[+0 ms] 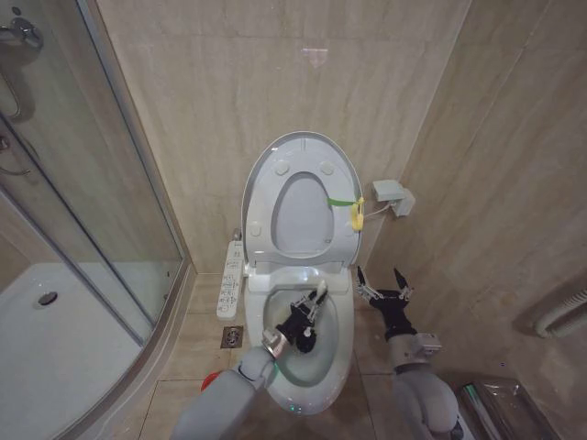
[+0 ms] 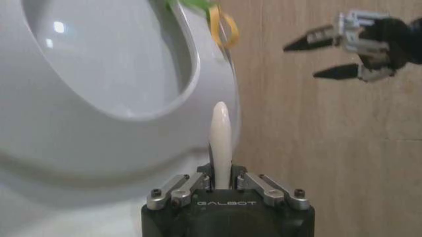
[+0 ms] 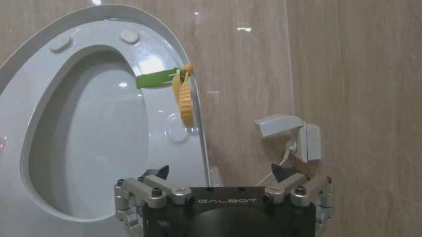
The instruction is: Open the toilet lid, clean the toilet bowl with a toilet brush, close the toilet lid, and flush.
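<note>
Head view: left gripper (image 1: 315, 302) pinches toilet brush (image 1: 319, 295) over toilet bowl (image 1: 341, 341); right gripper (image 1: 384, 280) spread, empty

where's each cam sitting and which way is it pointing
Head view: from the robot's head, down at the bowl and raised lid; both arms show, the left tool over the bowl, the right tool beside it.
Left wrist view: along the left tool, shut on the brush, toward the lid.
Right wrist view: over the open right tool at lid and wall.
Shared: the lid; the right tool is also in the left wrist view.
</note>
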